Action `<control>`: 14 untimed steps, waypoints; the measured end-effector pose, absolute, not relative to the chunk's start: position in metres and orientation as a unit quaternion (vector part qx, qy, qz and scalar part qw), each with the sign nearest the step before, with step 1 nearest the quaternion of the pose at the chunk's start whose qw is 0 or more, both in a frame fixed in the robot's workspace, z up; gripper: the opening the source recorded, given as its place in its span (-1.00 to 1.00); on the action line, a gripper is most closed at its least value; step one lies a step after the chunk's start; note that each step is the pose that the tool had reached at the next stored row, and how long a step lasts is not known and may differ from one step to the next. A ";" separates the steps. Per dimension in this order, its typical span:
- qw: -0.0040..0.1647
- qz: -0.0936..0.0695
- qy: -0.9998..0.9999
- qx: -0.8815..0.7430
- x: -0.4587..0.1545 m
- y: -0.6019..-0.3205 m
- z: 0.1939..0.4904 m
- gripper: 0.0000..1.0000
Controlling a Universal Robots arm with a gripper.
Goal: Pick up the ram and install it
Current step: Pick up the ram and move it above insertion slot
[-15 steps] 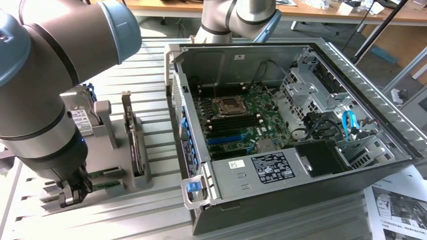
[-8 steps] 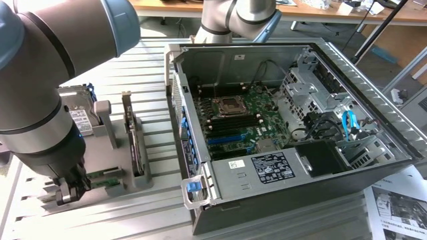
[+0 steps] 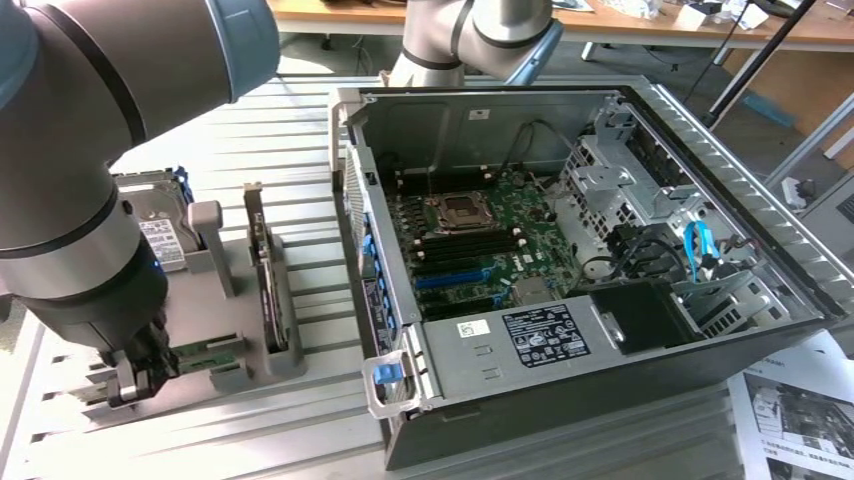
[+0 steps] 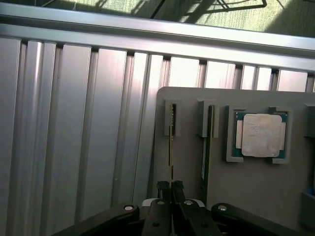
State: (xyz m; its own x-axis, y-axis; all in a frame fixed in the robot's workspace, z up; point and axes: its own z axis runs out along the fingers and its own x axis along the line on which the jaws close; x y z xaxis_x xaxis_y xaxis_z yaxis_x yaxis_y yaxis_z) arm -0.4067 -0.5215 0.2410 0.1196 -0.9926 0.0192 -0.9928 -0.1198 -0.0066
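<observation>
The ram [image 4: 171, 142] is a thin green stick seen edge-on, standing in a slot of the grey holder block [image 4: 246, 189]. My gripper [image 4: 171, 186] is shut on its near end, the two dark fingertips pinching the board from both sides. The stick's far end still sits in the holder's bracket. A second green stick [image 4: 205, 147] stands in the neighbouring slot. In the exterior view my gripper [image 3: 134, 378] is low over the holder at the exterior view's left, beside a bit of green board [image 3: 203, 352].
A square silver processor [image 4: 261, 135] lies in its pocket on the holder. A dark upright expansion card [image 3: 260, 265] and a hard drive [image 3: 154, 225] stand on the same block. The open computer case [image 3: 747, 190] with its motherboard [image 3: 487, 245] lies at the exterior view's right on a ribbed aluminium table [image 4: 74, 147].
</observation>
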 end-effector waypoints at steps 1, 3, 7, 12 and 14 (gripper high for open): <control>0.004 0.009 -0.663 0.748 -0.407 -0.522 0.244 -0.73; 0.004 0.009 -0.663 0.748 -0.407 -0.522 0.250 -0.73; 0.004 0.009 -0.663 0.748 -0.407 -0.522 0.260 -0.73; 0.004 0.009 -0.663 0.748 -0.407 -0.522 0.304 -0.73; 0.004 0.009 -0.663 0.748 -0.407 -0.522 0.330 -0.73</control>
